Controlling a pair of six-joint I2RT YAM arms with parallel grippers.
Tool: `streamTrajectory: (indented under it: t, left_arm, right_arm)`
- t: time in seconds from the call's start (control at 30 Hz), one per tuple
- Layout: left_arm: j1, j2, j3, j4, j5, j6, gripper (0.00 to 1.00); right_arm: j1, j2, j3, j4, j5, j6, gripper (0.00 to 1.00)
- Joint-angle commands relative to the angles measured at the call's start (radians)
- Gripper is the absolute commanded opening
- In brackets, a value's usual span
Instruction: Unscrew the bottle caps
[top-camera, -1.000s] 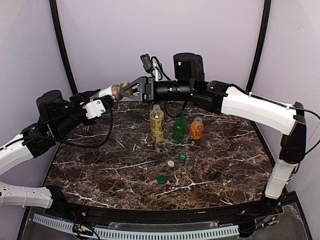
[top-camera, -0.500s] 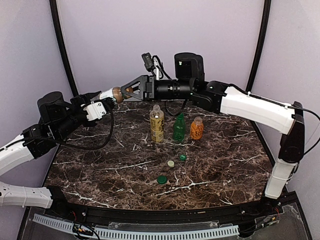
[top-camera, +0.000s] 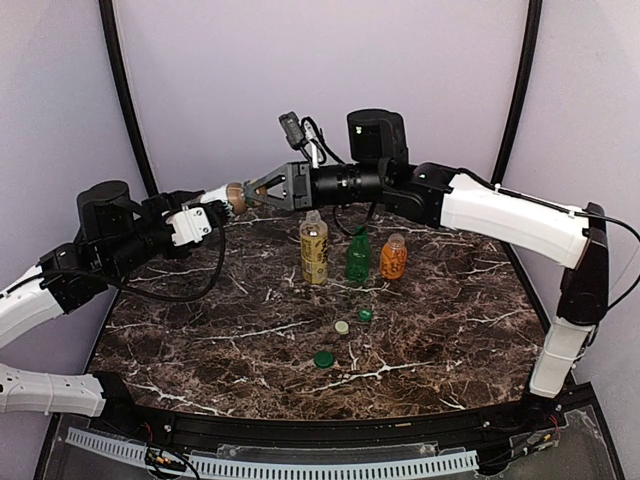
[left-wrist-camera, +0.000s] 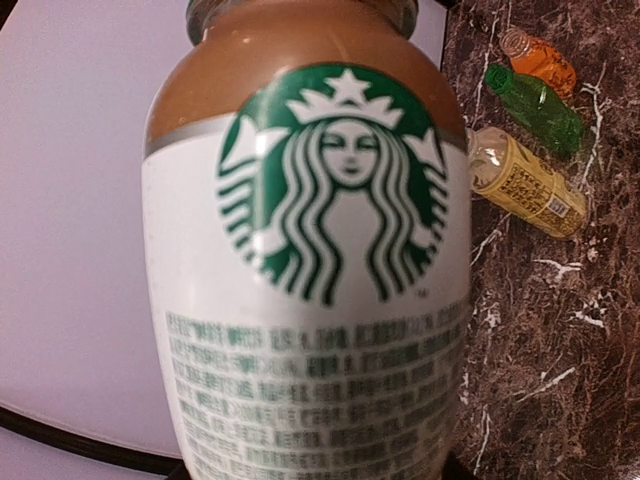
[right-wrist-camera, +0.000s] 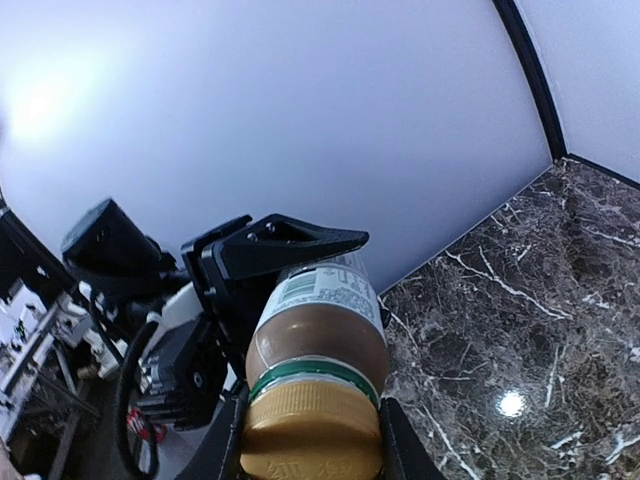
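Hovering white-label bottle (left-wrist-camera: 310, 280) by far table (top-camera: 200, 330) edge

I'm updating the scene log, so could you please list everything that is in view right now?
coffee bottle: one, brown with a white label, held in the air above the table's far left
gold cap: one, gold, on the coffee bottle
yellow bottle: one, yellow, standing at the left of the row, mid-table
green bottle: one, green, middle of the row
orange bottle: one, orange, right of the row
pale cap: one, cream, loose in front of the row
green caps: two, green, loose beside the pale cap
table: one, dark marble
left arm: one, black and white, jaws closed on the coffee bottle
right arm: one, white and black, jaws closed on the gold cap
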Motion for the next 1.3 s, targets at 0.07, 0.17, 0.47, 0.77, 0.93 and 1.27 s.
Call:
streamTrajectory:
  t: [0.07, 0.17, 0.47, 0.77, 0.93, 1.27]
  left_arm:
    - [-0.005, 0.012, 0.159, -0.539, 0.476, -0.227, 0.16]
    - [-0.005, 0.020, 0.193, -0.655, 0.682, -0.269, 0.16]
    - [-0.005, 0.032, 0.225, -0.785, 0.795, -0.277, 0.11]
    - [-0.005, 0.029, 0.222, -0.808, 0.803, -0.255, 0.11]
    - [-0.005, 0.024, 0.214, -0.813, 0.798, -0.246, 0.11]
    - [-0.005, 0.024, 0.219, -0.805, 0.790, -0.241, 0.11]
  right_arm:
    - [0.099, -0.043, 0.033, -0.154, -0.131, -0.573, 0.00]
    - [0.166, -0.069, 0.005, -0.234, -0.101, -0.860, 0.00]
    - [0.312, -0.132, -0.083, -0.322, 0.227, -1.419, 0.00]
    - [0.375, -0.146, -0.131, -0.286, 0.511, -1.673, 0.00]
    - [0.383, -0.195, -0.212, -0.183, 0.557, -1.774, 0.00]
    - [0.385, -0.218, -0.248, -0.119, 0.537, -1.743, 0.00]
